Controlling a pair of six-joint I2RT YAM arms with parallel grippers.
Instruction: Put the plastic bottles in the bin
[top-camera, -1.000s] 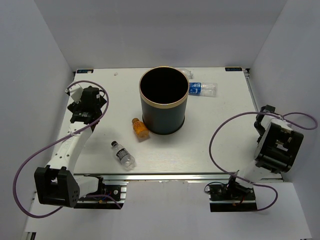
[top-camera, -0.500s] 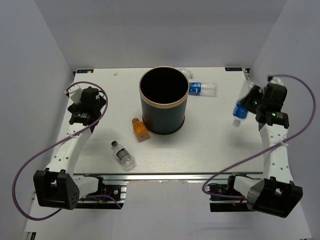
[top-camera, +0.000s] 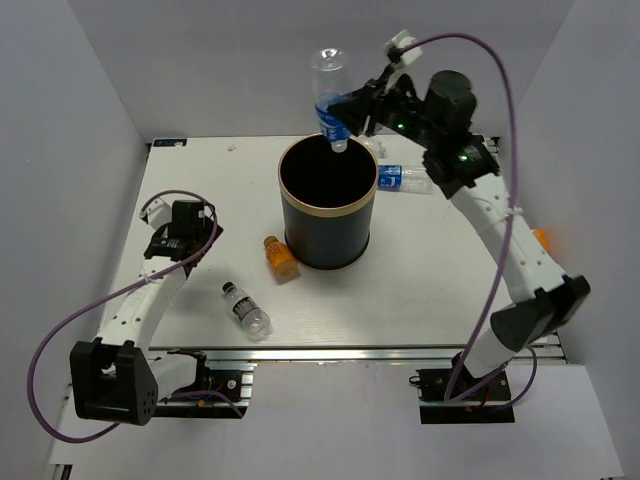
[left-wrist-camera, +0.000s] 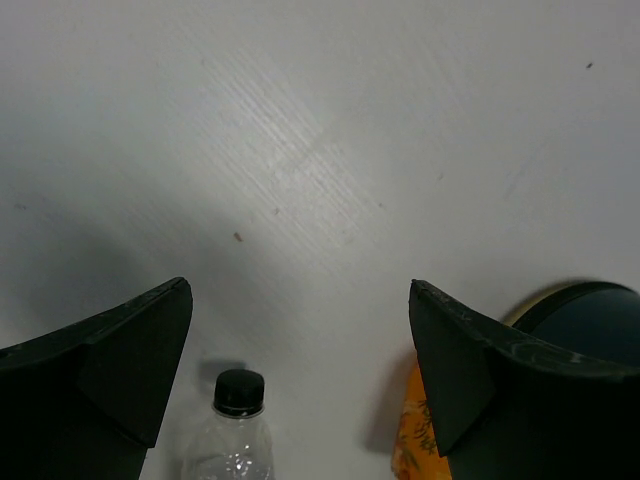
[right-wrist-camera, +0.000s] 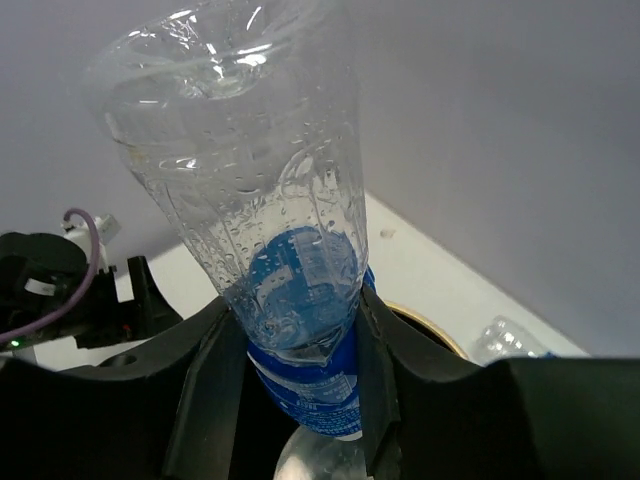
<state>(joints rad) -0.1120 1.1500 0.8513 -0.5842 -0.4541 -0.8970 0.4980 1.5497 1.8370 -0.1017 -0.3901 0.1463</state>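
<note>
The dark bin with a tan rim stands mid-table. My right gripper is shut on a clear blue-labelled bottle, held cap-down above the bin's far rim; in the right wrist view the bottle sits between the fingers. My left gripper is open and empty over the table's left side. A clear bottle with a dark cap lies in front of it, also in the left wrist view. A stubby orange bottle lies against the bin's left foot. Another blue-labelled bottle lies behind the bin.
A further clear bottle lies at the far edge behind the bin. Grey walls enclose the table on three sides. The right arm arches over the table's right half.
My right arm swung from the right side up and left, carrying the blue-labelled bottle to above the bin. My left gripper moved a little nearer and lower.
</note>
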